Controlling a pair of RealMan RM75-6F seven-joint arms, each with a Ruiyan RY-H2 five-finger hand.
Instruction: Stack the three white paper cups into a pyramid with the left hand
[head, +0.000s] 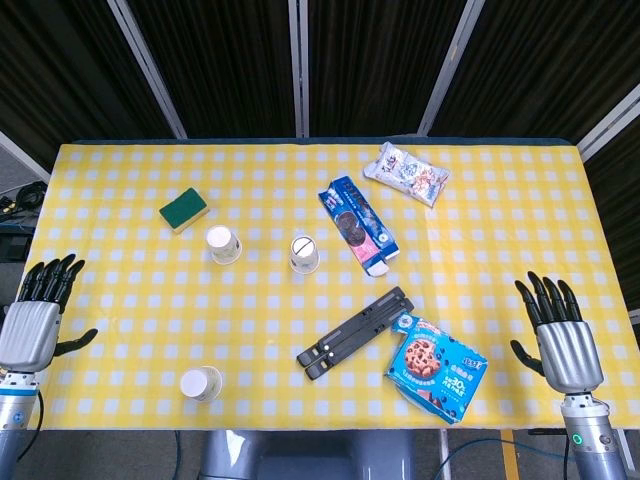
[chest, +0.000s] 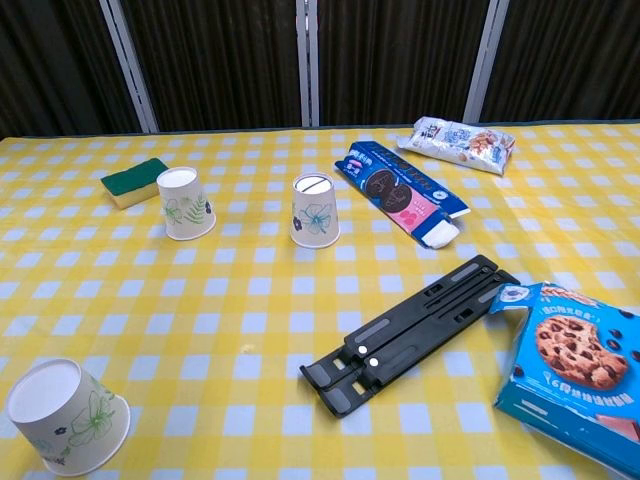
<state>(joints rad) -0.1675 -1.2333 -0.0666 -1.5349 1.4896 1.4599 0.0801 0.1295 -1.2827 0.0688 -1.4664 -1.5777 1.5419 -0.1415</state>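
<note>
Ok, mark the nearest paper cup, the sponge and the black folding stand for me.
nearest paper cup (chest: 68, 415), chest view, on its flowered side wall
sponge (head: 184, 210), head view, on its green top face
black folding stand (chest: 410, 333), chest view, mid-length of the bars

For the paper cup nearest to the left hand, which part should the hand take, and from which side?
Probably the side wall of the nearest paper cup, approached from the left, where the left hand waits open. The cup stands upside down, its closed base on top, so there is no rim to pinch.

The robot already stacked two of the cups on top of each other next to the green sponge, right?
No. The chest view shows all three cups standing apart on the table: one next to the green sponge, one in the middle, one at the near edge. Nothing is stacked.
</note>
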